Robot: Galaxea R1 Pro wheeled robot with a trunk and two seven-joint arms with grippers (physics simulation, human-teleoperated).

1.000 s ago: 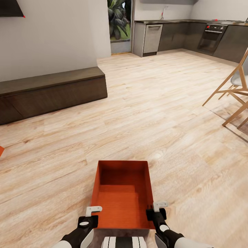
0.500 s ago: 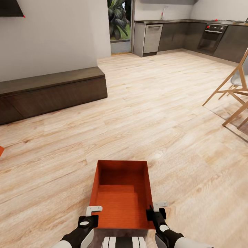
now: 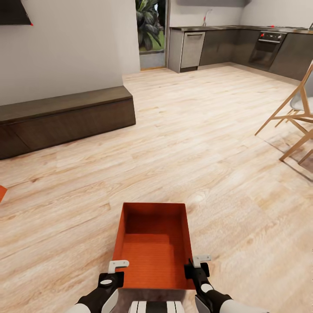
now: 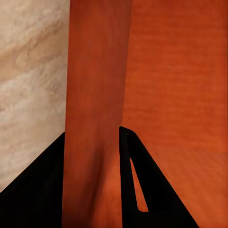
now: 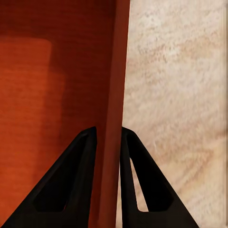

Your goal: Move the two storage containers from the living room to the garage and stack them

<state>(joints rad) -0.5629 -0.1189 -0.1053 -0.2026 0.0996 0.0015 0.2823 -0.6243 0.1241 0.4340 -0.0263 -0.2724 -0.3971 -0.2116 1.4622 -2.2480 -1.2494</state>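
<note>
My left gripper (image 3: 114, 268) and right gripper (image 3: 196, 266) each clamp a side wall of the orange-red rectangular open-top storage container (image 3: 153, 248), held at six o'clock. The view has shifted slightly since a second ago, so I'm under way. Another orange corner (image 3: 1, 192) sits at nine o'clock; the dark wooden bench (image 3: 65, 116) at eleven.

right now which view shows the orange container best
The head view: the whole open-top storage container shows, held between both grippers. The left wrist view shows its left wall between the fingers; the right wrist view its right wall.
</note>
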